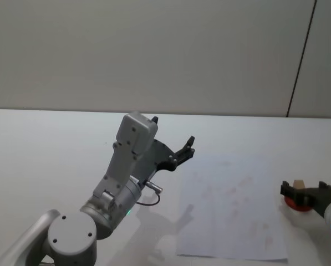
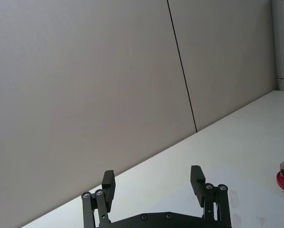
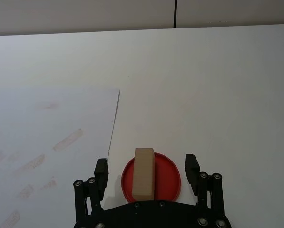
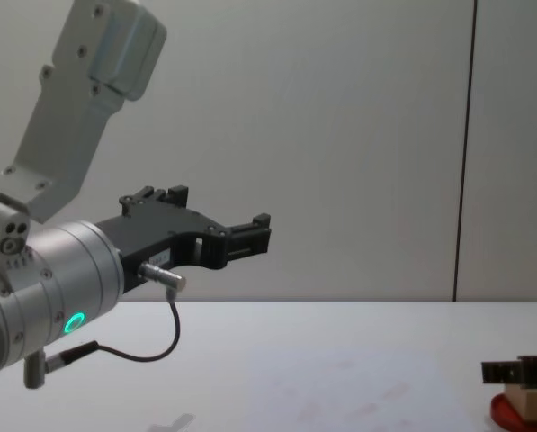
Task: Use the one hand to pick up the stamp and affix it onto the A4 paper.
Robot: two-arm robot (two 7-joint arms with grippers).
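The stamp [image 3: 144, 174], a small pale wooden block, stands on a round red ink pad [image 3: 168, 176] on the white table. My right gripper [image 3: 146, 162] is open, with one finger on each side of the stamp and a clear gap to both. In the head view the right gripper [image 1: 310, 192] sits at the right edge, over the stamp [image 1: 299, 184], just right of the A4 paper [image 1: 232, 210]. In the chest view the stamp [image 4: 525, 399] shows below the right gripper [image 4: 520, 370]. The A4 paper [image 3: 46, 142] carries faint reddish marks.
My left arm is raised above the table left of the paper, its gripper [image 1: 183, 152] open in the air and holding nothing; a black cable hangs from its wrist [image 4: 151, 346]. A grey wall rises behind the table's far edge.
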